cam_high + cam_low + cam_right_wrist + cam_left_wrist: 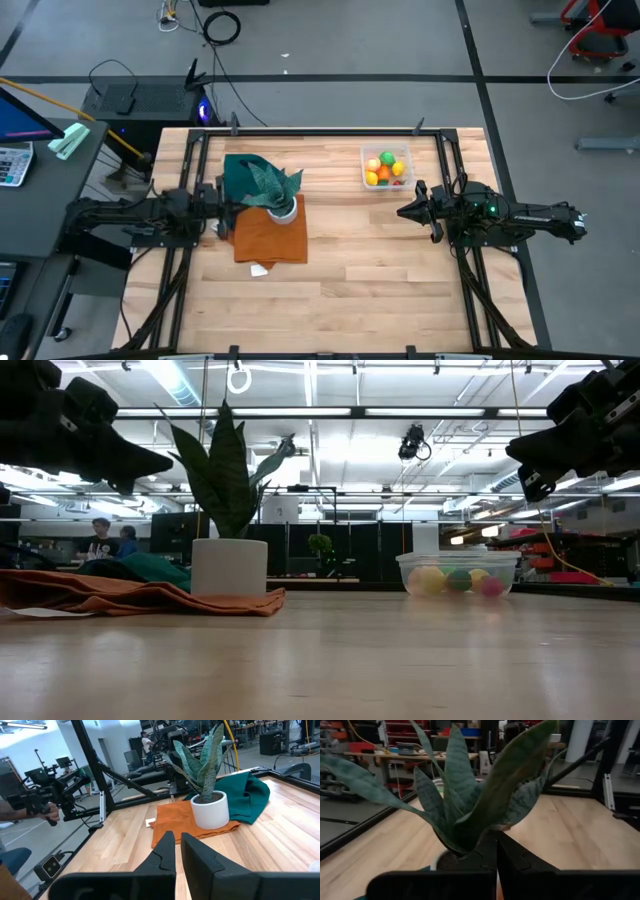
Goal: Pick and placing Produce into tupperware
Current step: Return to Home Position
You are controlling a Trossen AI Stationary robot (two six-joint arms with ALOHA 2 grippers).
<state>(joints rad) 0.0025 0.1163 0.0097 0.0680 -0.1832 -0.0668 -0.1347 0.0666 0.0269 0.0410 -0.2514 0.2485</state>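
Tupperware (405, 151) sits on the far right part of the table (380, 260). The produce (384, 169) is inside it: yellow, green, orange and red pieces packed together. From table height they show through the clear wall (458, 559), and no loose pieces are visible on the boards. Right gripper (402, 211) hangs above the table, near the container on its near side and apart from it. Its fingers are pressed almost together with nothing between them. Left gripper (224, 208) is on the other side, raised, clenched and empty. It points at the potted plant (272, 186), whose leaves crowd its wrist view. The white pot (229, 566) stands on an orange cloth (270, 238), with a green cloth (243, 172) bunched behind it. Judgement: the packing looks finished, so what remains is getting both arms back to rest cleanly. The right arm would do well to draw straight back toward its own base and keep its height, rather than sweep over the container. A clipped rim could tip that light box and spill everything. The left arm has the tighter exit. The leaves are close ahead, so it should pull back along its own line before any turn and keep clear of the cloths below. Slow, fingers kept closed, nothing dragged.
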